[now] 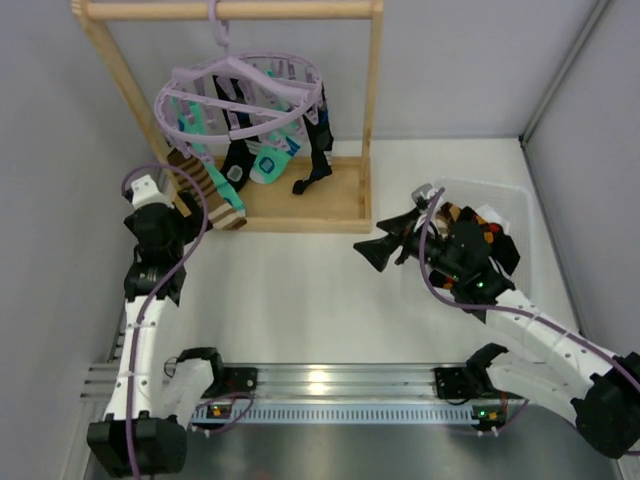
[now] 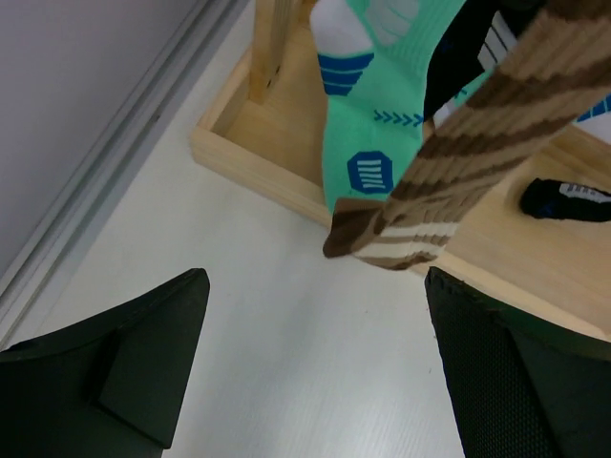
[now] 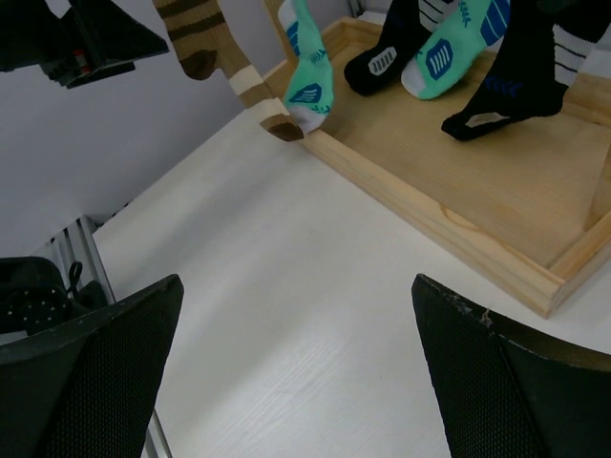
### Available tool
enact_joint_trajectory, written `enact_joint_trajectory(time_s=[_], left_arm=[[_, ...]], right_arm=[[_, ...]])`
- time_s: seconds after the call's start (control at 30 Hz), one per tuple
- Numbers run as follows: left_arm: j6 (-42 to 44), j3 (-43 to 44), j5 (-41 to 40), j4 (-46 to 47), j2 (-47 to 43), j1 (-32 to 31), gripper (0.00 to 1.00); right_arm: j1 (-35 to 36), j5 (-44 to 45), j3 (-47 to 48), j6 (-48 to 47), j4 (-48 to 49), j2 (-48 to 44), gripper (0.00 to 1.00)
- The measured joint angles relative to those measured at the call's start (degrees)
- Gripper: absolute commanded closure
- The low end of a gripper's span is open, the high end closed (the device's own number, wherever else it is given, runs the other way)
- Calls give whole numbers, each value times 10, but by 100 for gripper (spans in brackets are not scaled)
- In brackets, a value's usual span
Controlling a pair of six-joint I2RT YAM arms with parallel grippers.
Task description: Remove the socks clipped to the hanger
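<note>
The lilac hanger hangs by its hook from the wooden rack's top bar. Socks dangle from its pegs: a brown striped sock, teal ones and black ones. My left gripper is open just below and left of the brown striped sock, whose toe hangs above the gap between my jaws, beside a teal sock. My right gripper is open and empty over the table, facing the rack. In its wrist view the teal sock and a black sock hang ahead.
The wooden rack's tray base lies under the socks, and its raised rim stands between the right gripper and them. A clear plastic basket holding dark items sits at the right, behind the right arm. Grey walls close in left and right.
</note>
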Motion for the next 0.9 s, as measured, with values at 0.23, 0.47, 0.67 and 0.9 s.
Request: enact_joint_trajectory(time_s=[0.23,0.47,0.67,0.9], left_arm=[[26,-80,222,196,32,106,2],[47,-121,298,334,120,113,22],[40,-124,341,407,162,113,100],[12,-172,212,459,79,18,100]], right_arm=[[0,-38,-4,-28,-5,-31,0],[0,-49,-12,-43,-17,-82,1],[0,-52,-15,-46,-16,-94,0],[0,-45,-19,-33,-15,-84,0]])
